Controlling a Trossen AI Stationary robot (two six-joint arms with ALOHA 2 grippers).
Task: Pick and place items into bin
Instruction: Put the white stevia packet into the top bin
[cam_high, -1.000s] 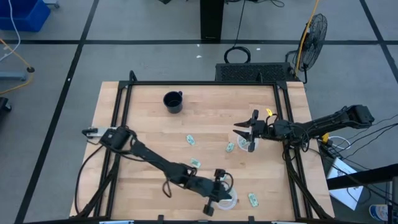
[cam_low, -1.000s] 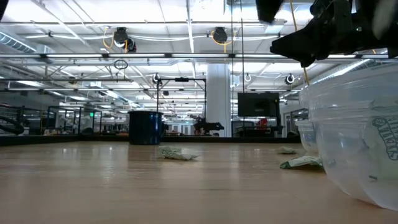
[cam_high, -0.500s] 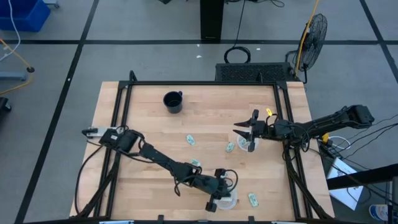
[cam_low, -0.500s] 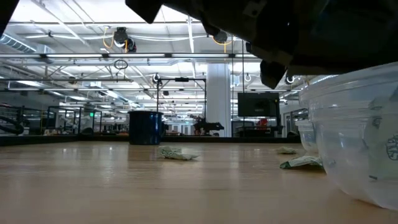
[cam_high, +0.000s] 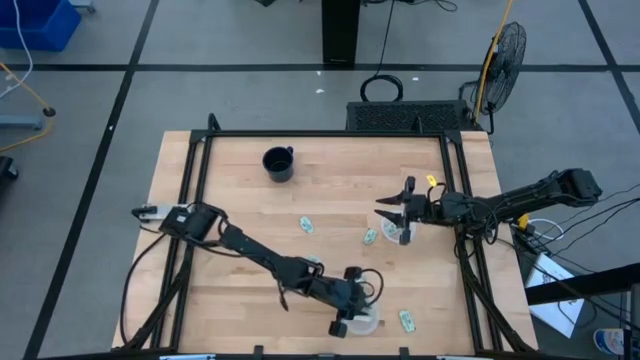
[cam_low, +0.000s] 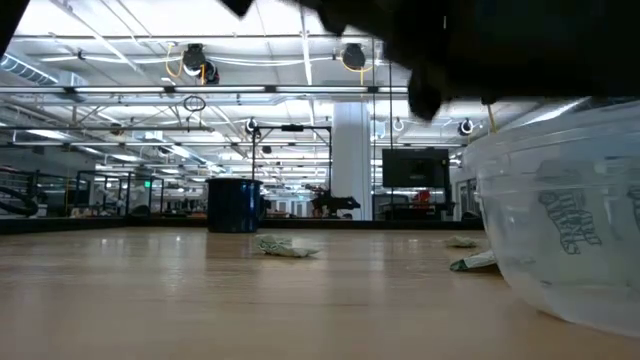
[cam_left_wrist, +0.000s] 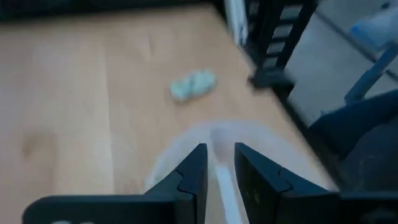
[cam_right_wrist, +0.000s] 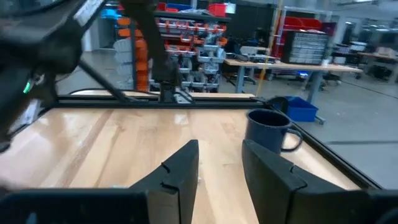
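Small pale green packets lie flat on the wooden table (cam_high: 306, 226) (cam_high: 370, 237) (cam_high: 313, 262) (cam_high: 407, 320); the last one also shows in the left wrist view (cam_left_wrist: 193, 86). A clear plastic bin (cam_high: 368, 322) (cam_low: 570, 240) stands near the table's near edge with a packet (cam_low: 565, 215) inside it. My left gripper (cam_high: 358, 305) (cam_left_wrist: 217, 168) is above the bin, partly open. My right gripper (cam_high: 385, 208) (cam_right_wrist: 221, 168) hovers open right of centre, beside a second small clear container (cam_high: 403, 233). My left gripper has its two fingers apart above the clear bin's opening. It comes at the bin from above, slanting from the table's left. The bin's base rests on the table.
A black mug (cam_high: 278, 163) (cam_right_wrist: 268, 129) stands near the far left of the table. A dark metal frame (cam_high: 455, 190) runs round the table's edges. Bare wood lies across the middle and the left half.
My left arm has reached farther toward the bin and its gripper has come down low over it. The bin has shifted a little toward the table's left, still on its base, and the packet inside has moved with it. My right arm has kept still.
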